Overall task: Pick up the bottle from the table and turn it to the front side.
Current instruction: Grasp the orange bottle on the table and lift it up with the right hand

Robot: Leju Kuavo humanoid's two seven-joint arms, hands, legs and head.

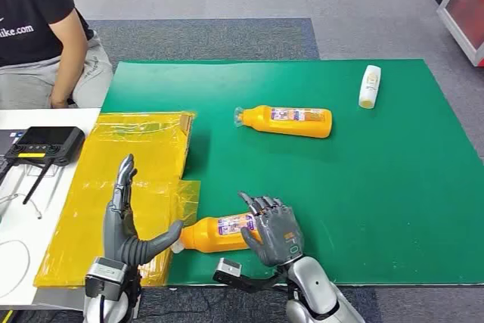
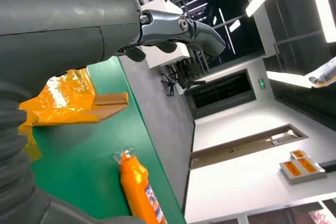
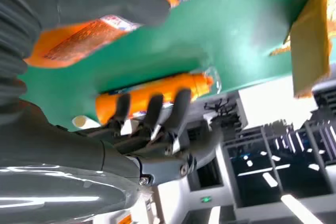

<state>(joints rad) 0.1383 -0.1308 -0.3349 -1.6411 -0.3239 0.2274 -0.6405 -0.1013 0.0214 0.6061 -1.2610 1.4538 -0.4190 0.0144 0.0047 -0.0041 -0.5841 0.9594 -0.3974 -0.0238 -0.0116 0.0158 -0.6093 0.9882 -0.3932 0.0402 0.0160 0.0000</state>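
Near edge of table: orange plastic bottle [image 1: 219, 233] lies on its side on the green mat [image 1: 370, 209].
Right hand [image 1: 274, 228]: open above the bottle's base end, not gripping it.
Left hand [image 1: 128, 225]: spread, holding nothing, thumb beside the cap.
Handling: likely light, stiff, slick; grasp mid-body.
Farther back: second orange bottle [image 1: 283, 121], small white bottle [image 1: 370, 86].

The base end of the near orange bottle [image 1: 219, 233] is covered by the right hand [image 1: 275, 230], but the hand is open and the bottle is not gripped. The label print is too small to be read. The seated person [image 1: 42, 32] is cut off by the frame edge. In the right wrist view, the close bottle [image 3: 75, 38] is blurred, possibly by nearness.
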